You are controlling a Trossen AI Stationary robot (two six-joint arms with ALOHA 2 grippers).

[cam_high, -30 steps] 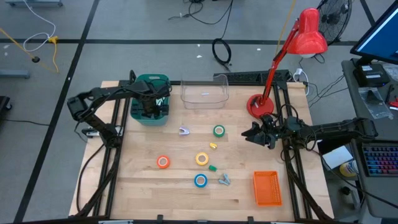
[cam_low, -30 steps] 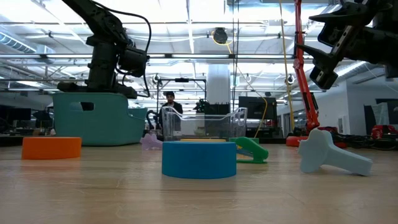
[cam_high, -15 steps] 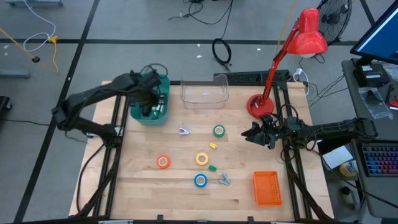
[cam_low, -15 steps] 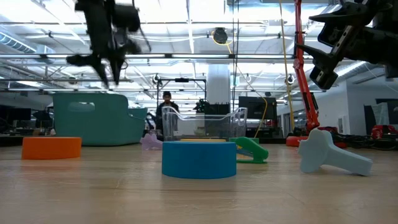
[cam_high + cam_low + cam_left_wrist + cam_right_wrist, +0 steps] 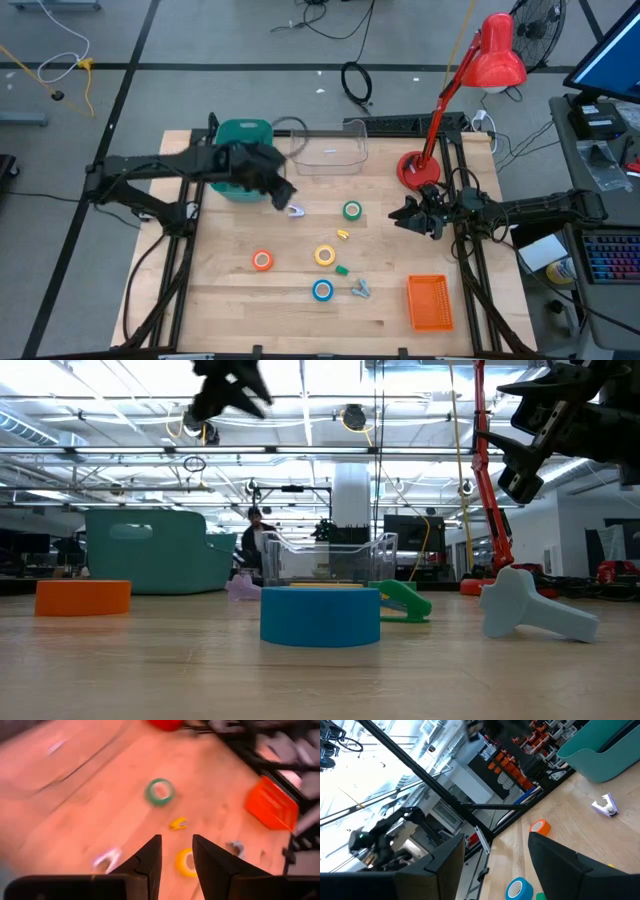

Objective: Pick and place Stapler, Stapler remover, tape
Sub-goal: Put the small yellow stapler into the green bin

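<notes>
Four tape rolls lie flat on the wooden table: green [image 5: 352, 210], yellow [image 5: 325, 255], orange [image 5: 262, 260] and blue [image 5: 322, 290]. A pale lilac staple remover [image 5: 296, 210] lies right of the teal bin [image 5: 243, 165]. A small green stapler-like piece [image 5: 341, 269] sits between the yellow and blue rolls. My left gripper [image 5: 278, 188] hovers high, open and empty, just right of the bin, close to the staple remover; its wrist view shows the green roll [image 5: 160, 791] and yellow roll [image 5: 184, 862] ahead. My right gripper [image 5: 408, 215] waits open above the table's right side.
A clear plastic container [image 5: 328, 150] stands at the far edge. An orange basket [image 5: 430, 302] sits near the right front corner. A red desk lamp [image 5: 418, 168] stands at the far right. A small yellow piece [image 5: 343, 234] and a grey piece [image 5: 360, 289] lie among the rolls.
My left gripper has risen out of the teal bin and swung right, toward the table's middle, ending above the spot beside the staple remover. The right arm and all things on the table have kept still.
</notes>
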